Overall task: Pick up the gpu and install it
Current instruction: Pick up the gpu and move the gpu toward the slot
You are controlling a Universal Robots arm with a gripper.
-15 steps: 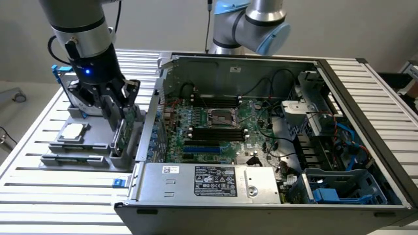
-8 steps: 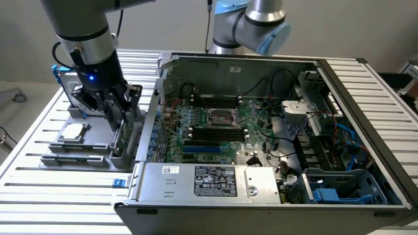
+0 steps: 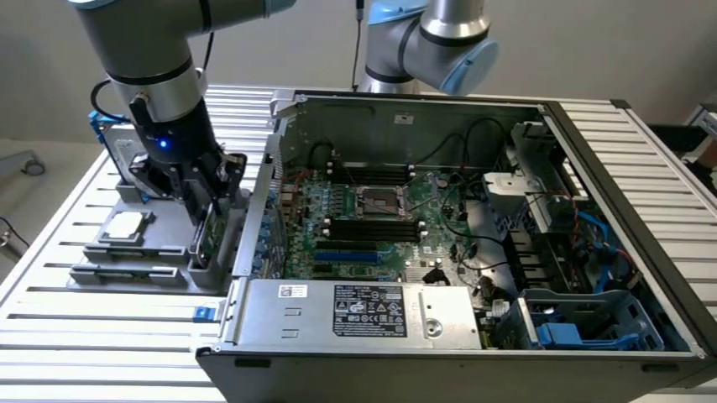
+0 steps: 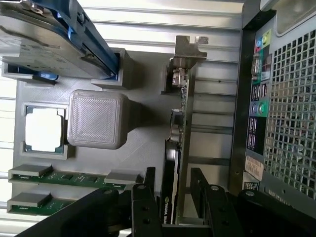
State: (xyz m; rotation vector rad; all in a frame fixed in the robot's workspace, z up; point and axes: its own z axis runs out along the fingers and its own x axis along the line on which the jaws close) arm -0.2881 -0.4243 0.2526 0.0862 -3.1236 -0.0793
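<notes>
The gpu (image 4: 178,123) stands on edge in a slot of the grey holder (image 4: 143,143), with its silver end bracket (image 4: 190,47) at the far end and its black cooler face toward the holder's middle. My gripper (image 4: 173,174) is open and straddles the card's near end, one finger (image 4: 149,181) on each side with a small gap to the card. In the exterior view my gripper (image 3: 205,195) hangs over the gpu (image 3: 208,231), just at the exterior view's left of the open computer case (image 3: 280,168).
The holder also carries a hard drive in a blue frame (image 4: 49,34), a square silver chip (image 4: 44,129), a grey block (image 4: 96,118) and two memory sticks (image 4: 59,177). Inside the case the motherboard (image 3: 370,218) has blue slots (image 3: 348,252). A second arm (image 3: 431,42) stands behind the case.
</notes>
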